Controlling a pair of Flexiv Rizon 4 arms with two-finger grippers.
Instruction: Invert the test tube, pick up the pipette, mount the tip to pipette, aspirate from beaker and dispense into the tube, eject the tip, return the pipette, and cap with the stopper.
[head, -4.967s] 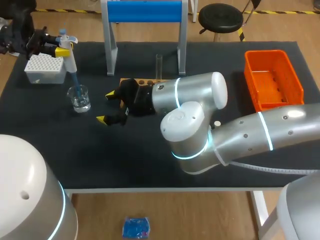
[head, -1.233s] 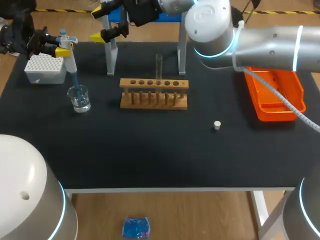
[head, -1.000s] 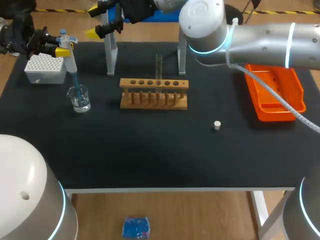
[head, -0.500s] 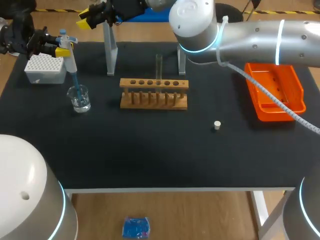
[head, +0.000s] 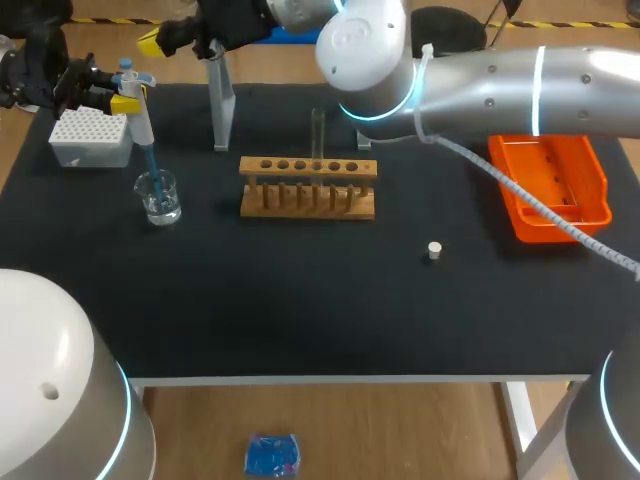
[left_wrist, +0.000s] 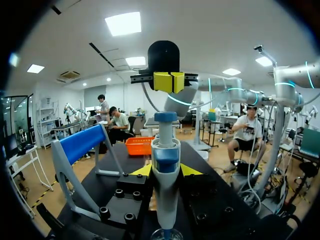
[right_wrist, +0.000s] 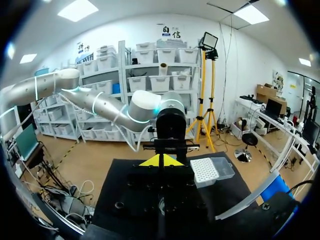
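My left gripper (head: 126, 101) is shut on the white pipette (head: 141, 120) at the table's far left. The pipette's blue tip (head: 150, 165) dips into the glass beaker (head: 159, 196). In the left wrist view the pipette (left_wrist: 165, 165) stands upright between my own yellow fingers (left_wrist: 142, 170). My right arm reaches across from the right; its gripper (head: 155, 40) is shut on nothing and hangs just above the pipette's blue plunger, as the right gripper (left_wrist: 168, 81) in the left wrist view shows. A test tube (head: 318, 130) stands upright in the wooden rack (head: 308, 186). The white stopper (head: 433, 250) lies on the mat.
A white tip box (head: 90, 136) sits behind the beaker. The blue pipette stand (head: 222, 110) rises behind the rack, close to my right arm. An orange tray (head: 548, 170) stands at the far right.
My right arm has swung left past the blue stand toward the pipette, and its fingers have gone from open to shut. The left arm and pipette have kept still.
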